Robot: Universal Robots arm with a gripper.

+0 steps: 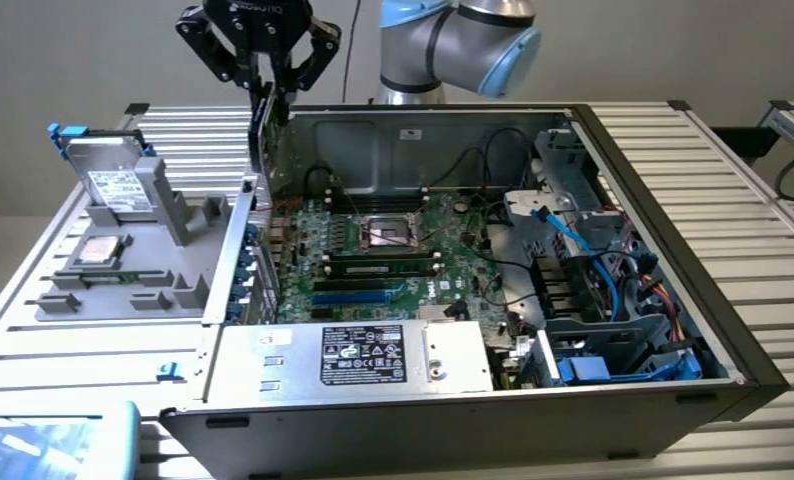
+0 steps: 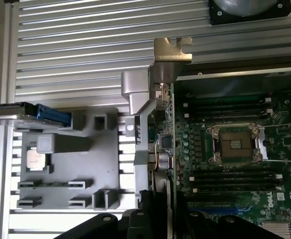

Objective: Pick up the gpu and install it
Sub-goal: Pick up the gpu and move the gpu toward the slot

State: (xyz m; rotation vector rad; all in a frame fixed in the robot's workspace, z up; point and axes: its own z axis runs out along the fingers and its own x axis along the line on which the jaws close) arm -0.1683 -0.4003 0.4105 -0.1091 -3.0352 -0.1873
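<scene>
The gpu (image 1: 257, 135) hangs on edge as a thin dark card just above the left wall of the open computer case (image 1: 637, 180), as seen in the exterior view. My gripper (image 1: 274, 80) is shut on its upper end. In the wrist view the gpu (image 2: 171, 129) shows edge-on, running from my gripper (image 2: 158, 216) out to its metal end bracket (image 2: 171, 52). It lies along the edge of the green motherboard (image 2: 235, 179), near the case wall. Its cooler face is hidden.
Inside the case sit the motherboard (image 1: 370, 240) with a CPU socket (image 1: 386, 233), a power supply (image 1: 364, 355) and blue cables (image 1: 577, 250). A grey parts holder (image 1: 130, 270) on the exterior view's left carries a hard drive (image 1: 114, 188). The case stands on a ribbed metal table (image 1: 717, 160).
</scene>
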